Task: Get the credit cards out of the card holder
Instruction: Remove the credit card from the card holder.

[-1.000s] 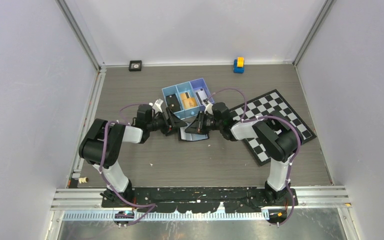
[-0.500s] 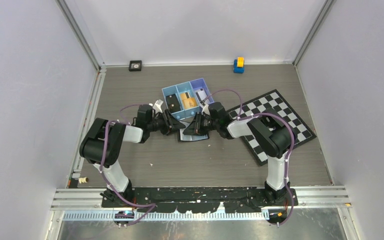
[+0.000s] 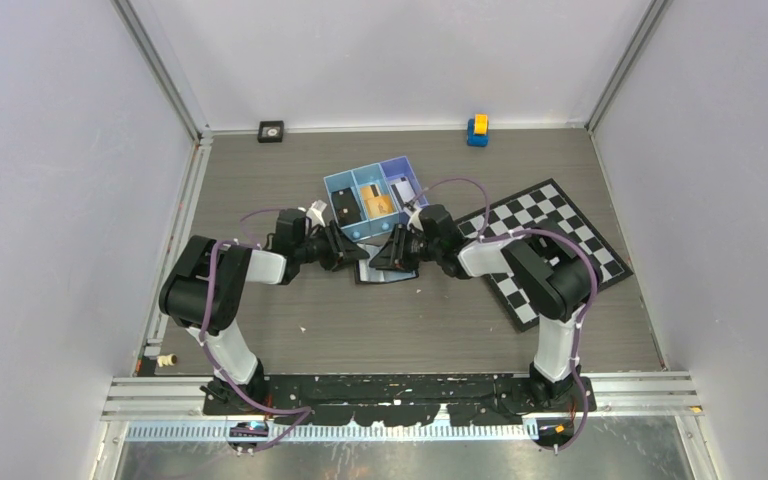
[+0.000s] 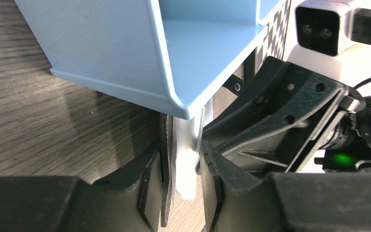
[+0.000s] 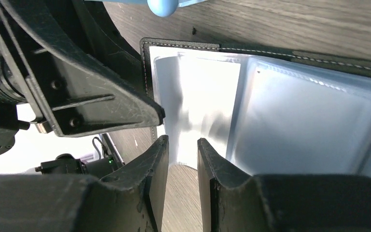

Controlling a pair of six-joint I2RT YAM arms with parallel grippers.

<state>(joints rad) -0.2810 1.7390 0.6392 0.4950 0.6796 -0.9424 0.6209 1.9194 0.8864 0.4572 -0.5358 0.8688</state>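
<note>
The black card holder (image 3: 388, 272) lies open on the table just in front of the blue tray (image 3: 364, 170), between my two grippers. In the left wrist view my left gripper (image 4: 183, 154) is closing on its black cover (image 4: 166, 145) and pale sleeve (image 4: 186, 169). In the right wrist view the card holder's pale bluish inside (image 5: 314, 111) faces up, and my right gripper (image 5: 182, 142) stands narrowly open over the edge of a pale sleeve (image 5: 198, 96). No card shows in the sleeves. An orange-gold credit card (image 3: 378, 205) lies in the tray's middle compartment.
The tray's corner (image 4: 106, 43) stands right above the left gripper's fingers and shows at the top of the right wrist view (image 5: 163, 6). A chequered board (image 3: 550, 250) lies to the right. A yellow-and-blue block (image 3: 477, 130) and a small black object (image 3: 271, 131) sit at the back wall.
My right gripper has opened a little. The left gripper has stayed at the card holder's left edge.
</note>
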